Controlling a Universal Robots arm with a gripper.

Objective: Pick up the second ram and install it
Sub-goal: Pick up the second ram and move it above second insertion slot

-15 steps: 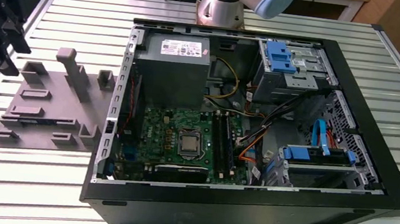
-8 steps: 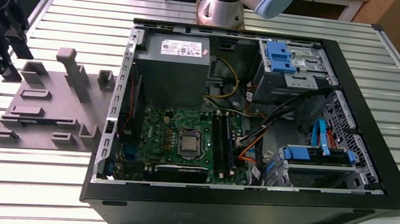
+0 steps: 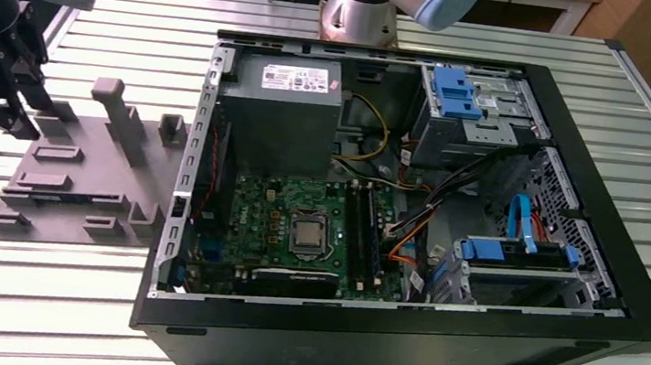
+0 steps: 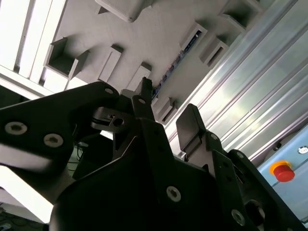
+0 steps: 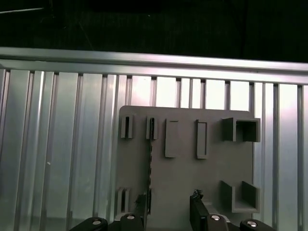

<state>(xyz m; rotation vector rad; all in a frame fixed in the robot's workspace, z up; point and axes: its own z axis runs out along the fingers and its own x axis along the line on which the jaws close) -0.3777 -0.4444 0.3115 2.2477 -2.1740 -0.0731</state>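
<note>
Black angular claw gapes open by the thin second ram, edge-up in a matte grey slotted holder

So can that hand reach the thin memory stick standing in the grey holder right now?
Probably yes. The hand hangs right over the grey holder, fingers apart, and the memory stick stands on edge in its slot with nothing covering it.
</note>
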